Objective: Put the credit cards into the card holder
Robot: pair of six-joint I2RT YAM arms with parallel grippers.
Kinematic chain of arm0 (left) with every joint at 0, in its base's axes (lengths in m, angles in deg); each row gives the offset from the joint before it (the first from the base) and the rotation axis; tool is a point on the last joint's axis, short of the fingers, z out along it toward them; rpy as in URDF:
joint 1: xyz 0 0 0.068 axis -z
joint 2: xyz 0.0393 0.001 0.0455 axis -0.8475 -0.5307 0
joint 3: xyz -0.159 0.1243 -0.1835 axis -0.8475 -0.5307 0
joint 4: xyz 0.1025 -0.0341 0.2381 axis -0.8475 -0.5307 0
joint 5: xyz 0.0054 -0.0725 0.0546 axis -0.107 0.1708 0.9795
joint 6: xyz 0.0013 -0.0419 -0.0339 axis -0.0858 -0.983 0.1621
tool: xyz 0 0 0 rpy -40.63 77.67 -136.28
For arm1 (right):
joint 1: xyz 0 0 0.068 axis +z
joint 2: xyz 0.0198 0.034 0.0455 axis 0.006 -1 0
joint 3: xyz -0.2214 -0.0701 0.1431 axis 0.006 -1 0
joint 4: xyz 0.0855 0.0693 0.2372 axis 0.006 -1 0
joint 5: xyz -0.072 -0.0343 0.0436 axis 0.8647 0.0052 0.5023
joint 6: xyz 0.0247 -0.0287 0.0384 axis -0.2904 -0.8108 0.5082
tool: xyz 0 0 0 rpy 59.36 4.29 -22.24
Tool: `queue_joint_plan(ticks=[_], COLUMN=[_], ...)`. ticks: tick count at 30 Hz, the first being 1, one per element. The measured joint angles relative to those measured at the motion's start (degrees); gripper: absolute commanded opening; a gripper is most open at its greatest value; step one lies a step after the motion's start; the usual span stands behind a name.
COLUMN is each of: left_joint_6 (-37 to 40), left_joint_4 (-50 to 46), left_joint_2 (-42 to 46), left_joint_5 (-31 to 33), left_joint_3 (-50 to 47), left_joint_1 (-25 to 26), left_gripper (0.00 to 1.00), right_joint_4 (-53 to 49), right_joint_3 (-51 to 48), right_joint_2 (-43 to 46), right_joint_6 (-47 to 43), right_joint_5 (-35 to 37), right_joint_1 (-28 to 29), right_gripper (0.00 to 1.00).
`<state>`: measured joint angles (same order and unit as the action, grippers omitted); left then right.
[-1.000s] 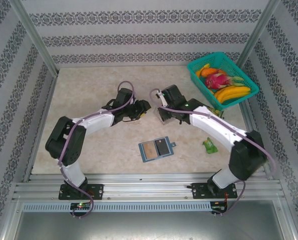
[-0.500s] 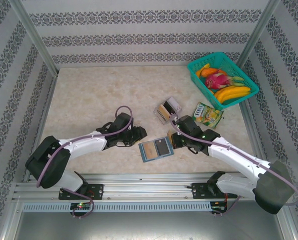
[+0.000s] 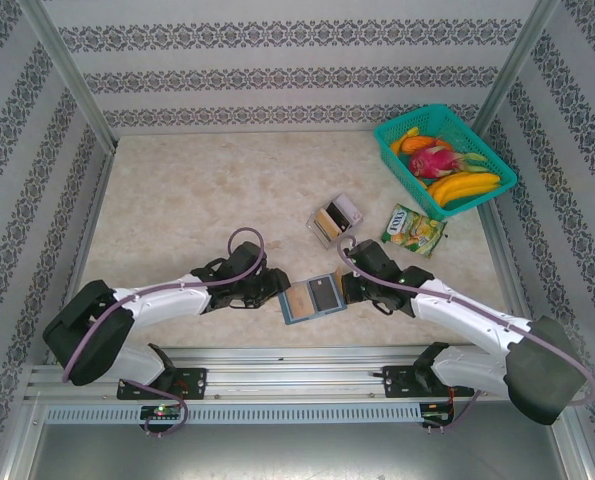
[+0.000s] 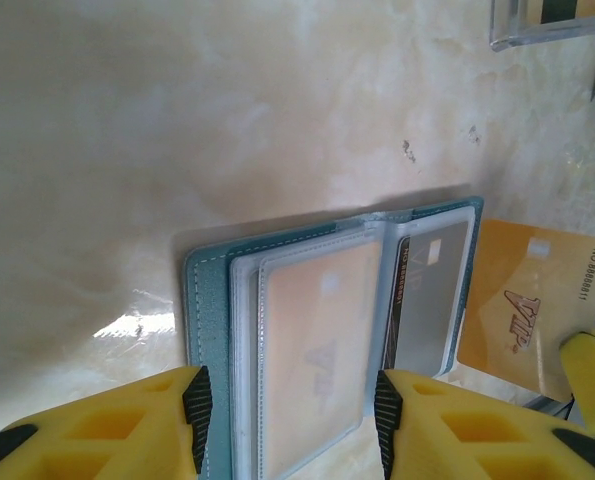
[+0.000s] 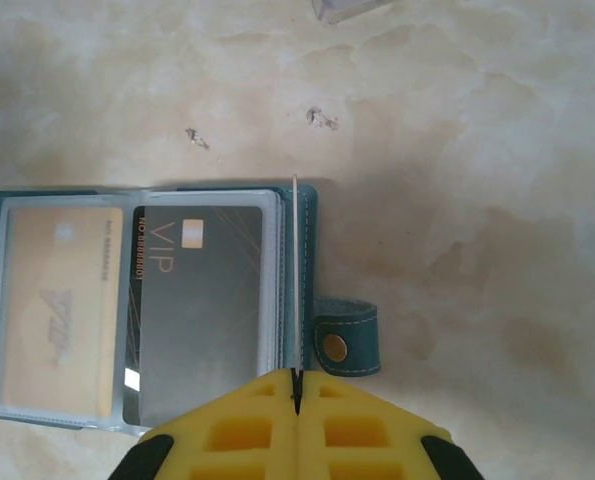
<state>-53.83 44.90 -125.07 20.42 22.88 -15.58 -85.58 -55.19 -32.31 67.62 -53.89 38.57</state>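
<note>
The teal card holder (image 3: 312, 298) lies open on the table near the front. In the right wrist view the card holder (image 5: 307, 215) has a tan-gold card (image 5: 55, 320) in its left sleeve and a black VIP card (image 5: 199, 310) in its right sleeve. My right gripper (image 5: 297, 378) is shut on a thin gold credit card (image 5: 295, 260), seen edge-on over the holder's right edge, beside the snap tab (image 5: 345, 338). The left wrist view shows that card's (image 4: 527, 310) face. My left gripper (image 4: 290, 420) is open, its fingers astride the holder's left page (image 4: 312, 350).
A clear tray (image 3: 334, 220) with more cards stands behind the holder. A green-yellow snack packet (image 3: 412, 228) lies to its right. A teal basket (image 3: 489, 150) of fruit fills the back right corner. The metal frame rail (image 3: 297, 378) runs along the near edge.
The right arm swung from the clear tray down to the holder's right side with a card. The left gripper dropped and slid toward the near edge to the holder's left side.
</note>
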Motion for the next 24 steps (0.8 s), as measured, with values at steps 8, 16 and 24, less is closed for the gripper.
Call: queue_joint_plan(ticks=[8, 16, 24], left_joint_6=[-0.63, -0.63, -0.61], left_joint_4=[2.34, 3.1, 3.89], left_joint_2=[-4.55, -6.54, -7.34], left_joint_5=[-0.35, -0.37, -0.42], left_joint_3=[0.0, 0.09, 0.46], left_joint_1=[1.03, 1.18, 1.18], left_gripper=[0.43, 0.4, 0.39], right_joint_4=[3.61, 3.06, -0.15], right_joint_3=[-0.96, -1.38, -0.9], right_joint_2=[-1.88, 0.9, 1.07], right_joint_6=[1.25, 1.86, 1.88], right_joint_5=[-0.15, -0.24, 0.94], right_joint_1=[0.44, 0.74, 1.77], right_gripper=[0.0, 0.0, 0.0])
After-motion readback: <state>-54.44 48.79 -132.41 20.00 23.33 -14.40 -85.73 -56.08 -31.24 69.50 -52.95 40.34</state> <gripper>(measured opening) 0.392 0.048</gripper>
